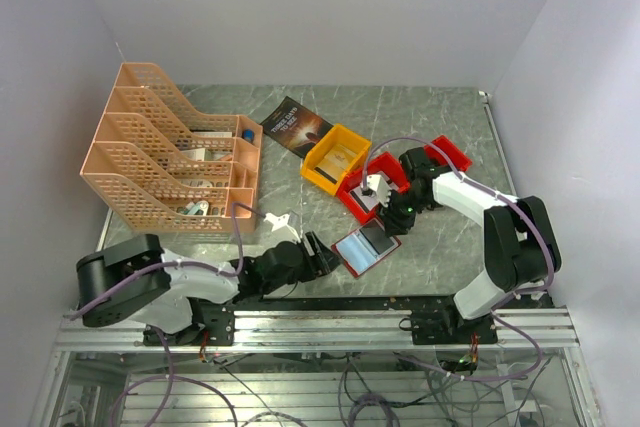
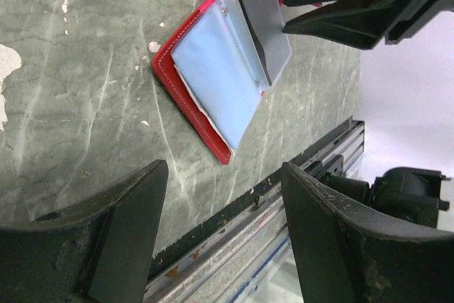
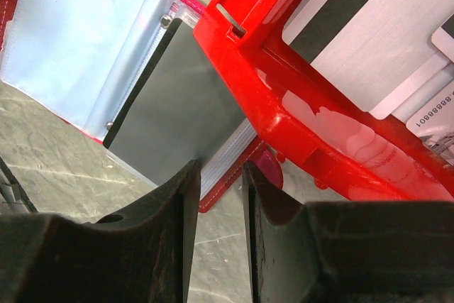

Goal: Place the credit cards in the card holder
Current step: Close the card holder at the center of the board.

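Card holder point(image 1: 365, 247) lies open on the table point(image 1: 450, 117) between 2 grippers, just beside a red bin point(image 3: 305, 104) that holds pale cards point(image 3: 369, 40). One dark grey card point(image 3: 177, 104) rests on its clear pockets. Left gripper point(image 2: 223, 172) is spread wide and empty. Right gripper point(image 3: 221, 232) has its fingers narrowly apart, pinching nothing.

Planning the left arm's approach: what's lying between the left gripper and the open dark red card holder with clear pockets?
Nothing but bare grey-green marbled tabletop separates the left gripper from the card holder; the left wrist view shows it best.
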